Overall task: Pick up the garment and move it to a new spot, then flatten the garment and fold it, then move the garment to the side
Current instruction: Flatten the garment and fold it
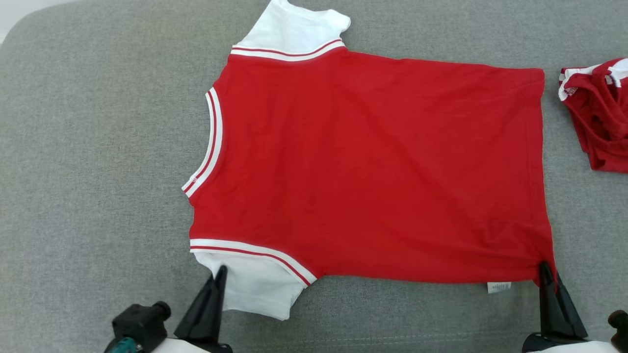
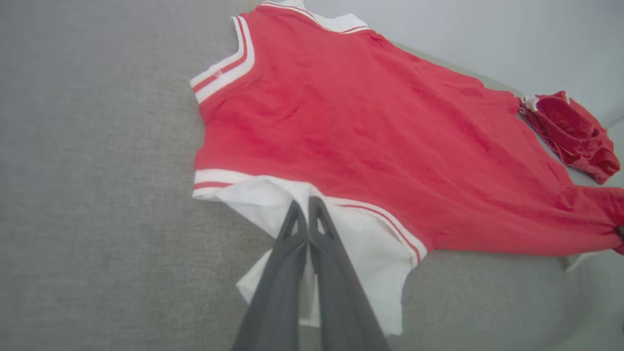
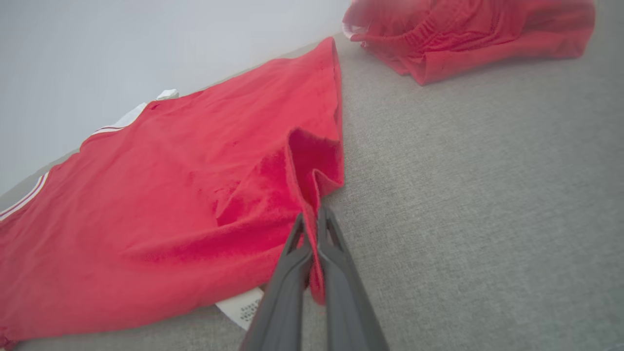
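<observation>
Left gripper (image 1: 222, 268), near edge of grey upholstered surface (image 1: 98, 147) (sofa seat, perhaps): fingers pressed together, clamped on near white sleeve (image 1: 255, 289). Red T-shirt (image 1: 373, 162) spread flat mid-surface, neckline (image 1: 212, 142) toward left, hem toward right. Right gripper (image 1: 543, 267) at near edge: fingers together, pinching shirt's near hem corner (image 3: 312, 170), fabric puckered upward there. White care label (image 1: 498, 287) just beside it. Crumpled red garment (image 1: 601, 117) at right edge, apart from shirt.

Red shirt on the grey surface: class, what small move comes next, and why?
Probably lift together and fold the near edge over: the left gripper is shut on the white sleeve, the right gripper on the hem corner, and the shirt lies flat.
</observation>
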Controlling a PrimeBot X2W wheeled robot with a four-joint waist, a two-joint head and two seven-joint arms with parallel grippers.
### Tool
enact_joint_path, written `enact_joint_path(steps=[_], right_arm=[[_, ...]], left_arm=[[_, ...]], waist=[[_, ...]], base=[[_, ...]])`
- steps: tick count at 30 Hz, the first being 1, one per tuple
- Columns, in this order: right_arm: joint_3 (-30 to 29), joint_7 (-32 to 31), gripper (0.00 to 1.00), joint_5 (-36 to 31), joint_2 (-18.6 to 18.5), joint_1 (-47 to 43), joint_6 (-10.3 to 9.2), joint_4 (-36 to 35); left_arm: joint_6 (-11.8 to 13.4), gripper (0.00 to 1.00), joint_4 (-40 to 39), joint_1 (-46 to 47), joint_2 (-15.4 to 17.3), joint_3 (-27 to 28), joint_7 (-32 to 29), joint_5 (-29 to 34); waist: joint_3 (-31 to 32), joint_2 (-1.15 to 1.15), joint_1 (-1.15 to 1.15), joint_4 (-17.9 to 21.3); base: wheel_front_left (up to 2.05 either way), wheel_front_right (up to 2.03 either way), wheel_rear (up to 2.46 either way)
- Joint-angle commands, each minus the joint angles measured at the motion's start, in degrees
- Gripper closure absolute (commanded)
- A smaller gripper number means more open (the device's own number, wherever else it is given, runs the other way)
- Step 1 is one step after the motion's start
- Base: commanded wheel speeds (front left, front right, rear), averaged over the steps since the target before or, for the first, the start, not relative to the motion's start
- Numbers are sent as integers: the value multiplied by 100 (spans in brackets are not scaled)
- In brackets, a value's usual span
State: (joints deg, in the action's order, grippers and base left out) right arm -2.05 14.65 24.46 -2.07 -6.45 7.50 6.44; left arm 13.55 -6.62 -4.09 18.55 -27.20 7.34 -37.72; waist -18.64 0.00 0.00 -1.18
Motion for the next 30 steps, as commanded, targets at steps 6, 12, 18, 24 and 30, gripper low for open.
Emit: enact_joint_path(steps=[6, 12, 18, 24, 30], right_arm=[[119, 35, 100, 85, -81, 70, -1, -432], [200, 35, 100, 148, -81, 151, -1, -590], [184, 35, 100, 21, -81, 428, -1, -627], [233, 35, 100, 54, -81, 882, -1, -429], [274, 35, 100, 465, -81, 1488, -1, -31]], left_arm=[[129, 100, -419, 354, 285, 431, 75, 93], [122, 100, -611, 486, 367, 575, -3, -13], [4, 100, -607, 869, 410, 618, -110, -77], [-165, 100, -299, 1448, 321, 593, -172, -132], [-293, 100, 114, 2015, 219, 598, -171, -159]], waist=[[45, 0, 0, 58], [77, 0, 0, 144], [67, 0, 0, 158], [4, 0, 0, 170], [-152, 0, 0, 229]], base=[[0, 0, 0], [0, 0, 0], [0, 0, 0], [0, 0, 0], [0, 0, 0]])
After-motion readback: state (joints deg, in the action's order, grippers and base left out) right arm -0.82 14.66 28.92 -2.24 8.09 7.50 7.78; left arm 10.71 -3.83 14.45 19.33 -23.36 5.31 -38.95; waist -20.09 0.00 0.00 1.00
